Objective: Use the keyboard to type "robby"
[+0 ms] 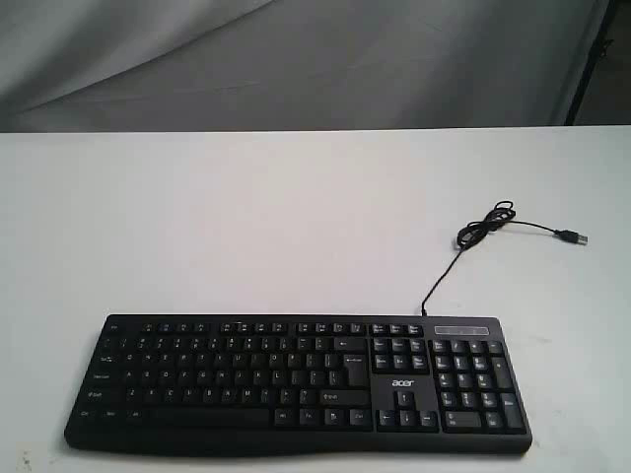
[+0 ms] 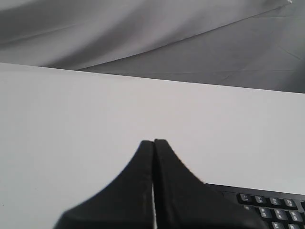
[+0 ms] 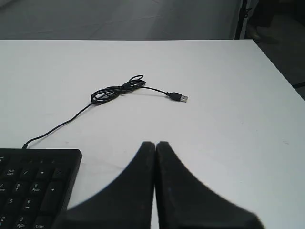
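The black keyboard (image 1: 296, 384) with white legends and an "acer" logo lies along the near edge of the white table (image 1: 296, 227). Its thin black cable (image 1: 473, 236) runs back to a loose coil and a USB plug (image 1: 572, 237). Neither gripper shows in the exterior view. In the left wrist view my left gripper (image 2: 153, 142) is shut and empty above bare table, with a corner of the keyboard (image 2: 271, 205) beside it. In the right wrist view my right gripper (image 3: 155, 143) is shut and empty, beside the number-pad end of the keyboard (image 3: 33, 186); the cable (image 3: 114, 90) lies beyond.
Grey cloth (image 1: 296, 59) hangs behind the table's far edge. The table's right edge (image 3: 281, 76) drops to a dark floor, with a dark stand (image 3: 243, 19) past the corner.
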`<state>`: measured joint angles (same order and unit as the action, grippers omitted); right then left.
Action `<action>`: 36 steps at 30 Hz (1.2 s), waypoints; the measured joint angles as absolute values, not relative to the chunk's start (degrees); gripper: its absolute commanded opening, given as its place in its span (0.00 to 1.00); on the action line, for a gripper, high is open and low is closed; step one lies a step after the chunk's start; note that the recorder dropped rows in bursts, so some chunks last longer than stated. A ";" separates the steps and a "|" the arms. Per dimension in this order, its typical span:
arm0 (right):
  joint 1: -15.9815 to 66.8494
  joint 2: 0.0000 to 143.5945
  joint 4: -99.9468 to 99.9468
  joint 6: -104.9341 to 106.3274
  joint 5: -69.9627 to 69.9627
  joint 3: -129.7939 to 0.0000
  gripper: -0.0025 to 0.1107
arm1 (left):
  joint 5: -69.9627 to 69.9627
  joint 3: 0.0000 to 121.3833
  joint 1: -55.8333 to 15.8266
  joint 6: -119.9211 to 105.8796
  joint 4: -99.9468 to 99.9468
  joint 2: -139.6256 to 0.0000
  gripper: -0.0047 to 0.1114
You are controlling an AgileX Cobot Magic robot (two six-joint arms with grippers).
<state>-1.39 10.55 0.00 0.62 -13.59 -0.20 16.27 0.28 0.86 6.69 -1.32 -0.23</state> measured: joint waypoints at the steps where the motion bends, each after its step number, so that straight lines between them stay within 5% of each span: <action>1: -1.39 10.55 0.00 0.62 -13.59 -0.20 0.02 | 16.27 0.28 0.86 6.69 -1.32 -0.23 0.04; 24: -1.39 10.55 2.84 0.62 -15.94 -0.93 0.02 | 16.27 0.28 0.86 6.69 -1.32 -0.23 0.04; 36: -1.39 14.88 2.89 0.62 -34.05 -27.97 0.02 | 16.27 0.28 0.86 6.69 -1.32 -0.23 0.04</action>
